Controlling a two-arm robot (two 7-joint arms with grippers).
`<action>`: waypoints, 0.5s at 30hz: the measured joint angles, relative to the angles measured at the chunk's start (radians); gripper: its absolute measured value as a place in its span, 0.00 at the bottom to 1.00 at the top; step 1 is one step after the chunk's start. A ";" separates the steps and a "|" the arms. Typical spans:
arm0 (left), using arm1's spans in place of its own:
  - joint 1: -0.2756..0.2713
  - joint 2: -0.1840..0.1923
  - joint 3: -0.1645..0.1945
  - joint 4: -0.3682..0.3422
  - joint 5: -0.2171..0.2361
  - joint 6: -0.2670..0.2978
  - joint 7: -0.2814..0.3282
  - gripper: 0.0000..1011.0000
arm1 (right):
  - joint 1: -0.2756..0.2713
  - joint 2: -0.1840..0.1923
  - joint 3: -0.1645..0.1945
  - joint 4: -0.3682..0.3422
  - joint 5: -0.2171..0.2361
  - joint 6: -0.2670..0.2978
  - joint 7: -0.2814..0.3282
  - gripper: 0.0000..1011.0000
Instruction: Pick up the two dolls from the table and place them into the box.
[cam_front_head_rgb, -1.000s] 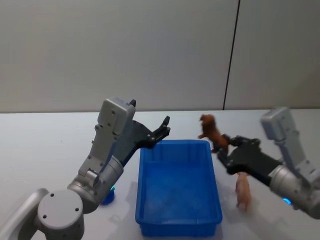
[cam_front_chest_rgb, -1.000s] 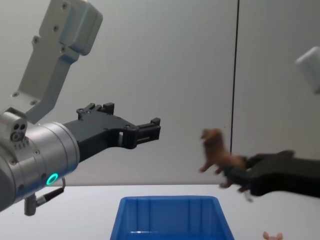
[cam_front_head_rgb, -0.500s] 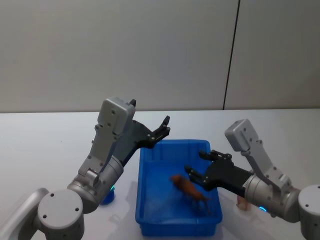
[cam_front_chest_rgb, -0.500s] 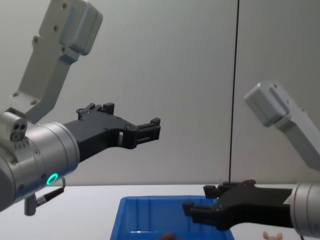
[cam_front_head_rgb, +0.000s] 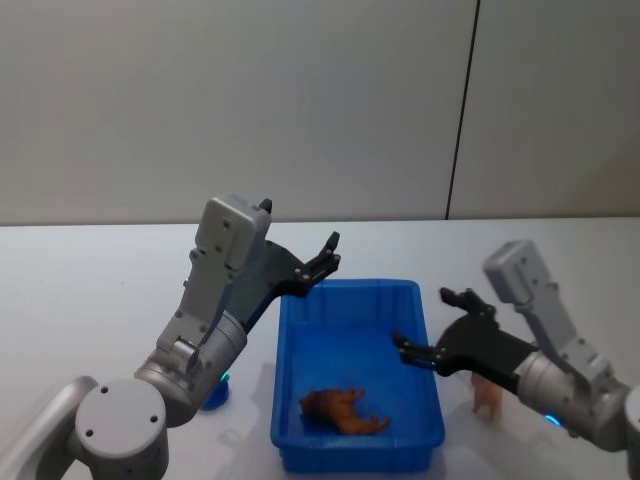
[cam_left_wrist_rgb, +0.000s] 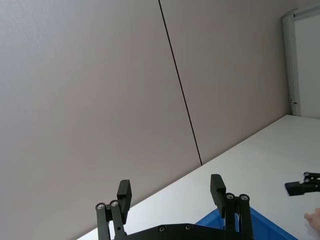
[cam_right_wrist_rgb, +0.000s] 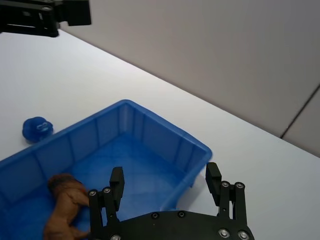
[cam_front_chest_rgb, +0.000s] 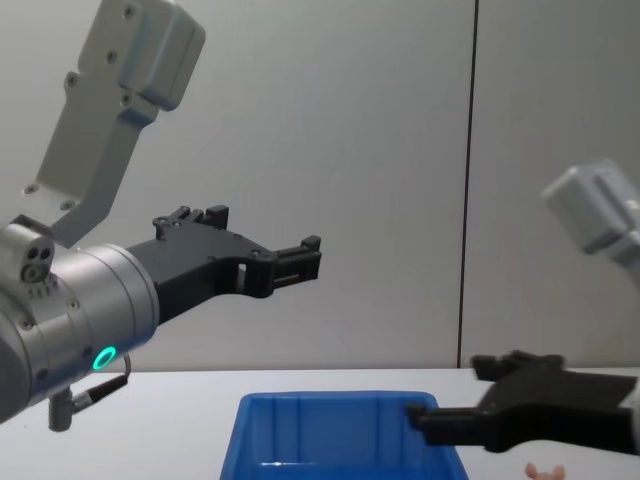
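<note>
The brown lion doll (cam_front_head_rgb: 343, 411) lies on its side on the floor of the blue box (cam_front_head_rgb: 284, 350), near the front; the right wrist view has the doll (cam_right_wrist_rgb: 65, 202) inside the box (cam_right_wrist_rgb: 150, 118) too. The pale pink doll (cam_front_head_rgb: 487, 398) stands on the white table (cam_front_head_rgb: 100, 300) just right of the box, under my right arm. My right gripper (cam_front_head_rgb: 422, 320) hovers open and empty over the box's right rim. My left gripper (cam_front_head_rgb: 330, 253) hangs open and empty above the box's far left corner.
A small blue round object (cam_front_head_rgb: 213, 395) sits on the table left of the box, beside my left arm. A grey wall with a dark vertical seam (cam_front_head_rgb: 462, 110) closes off the back. White tabletop stretches to both sides.
My right gripper carried the brown doll over the box and opened; the doll dropped to the box floor. The gripper then drew back to the right. The left arm stayed still.
</note>
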 joint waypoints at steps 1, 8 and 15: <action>0.000 0.000 0.000 0.000 0.000 0.000 0.000 0.99 | -0.005 0.005 0.003 -0.005 0.004 0.000 -0.005 0.99; 0.000 0.000 0.000 0.000 0.000 0.000 0.000 0.99 | -0.056 0.046 0.027 -0.048 0.041 0.012 -0.048 0.99; 0.000 0.000 0.000 0.000 0.000 0.000 0.000 0.99 | -0.105 0.082 0.042 -0.067 0.066 0.053 -0.088 0.99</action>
